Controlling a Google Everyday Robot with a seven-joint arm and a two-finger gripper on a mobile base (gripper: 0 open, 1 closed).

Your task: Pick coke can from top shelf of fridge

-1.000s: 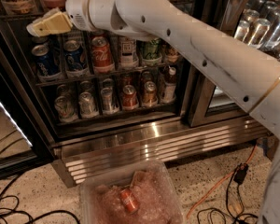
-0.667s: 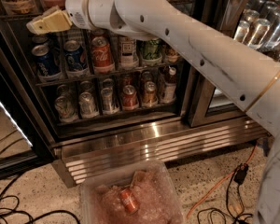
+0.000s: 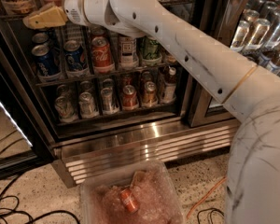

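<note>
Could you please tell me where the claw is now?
In the camera view, the pale yellow claw is at upper left of the dark-framed drinks fridge, above the blue Pepsi cans and up-left of the red Coca-Cola can.

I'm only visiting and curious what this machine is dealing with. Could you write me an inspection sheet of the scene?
Surface: speckled floor in front of the fridge, which has a ribbed steel base.
Job's things: coke can upright on a wire rack, between a blue Pepsi can and a white can.
Clutter: more cans on the rack below; clear bin on the floor with a small can inside.
Grippers: claw hovers above and left of the coke can, before the next rack up.
Cables: black cables lower left; orange cable lower right.
Surroundings: neighbouring glass door with bottles behind it.
</note>
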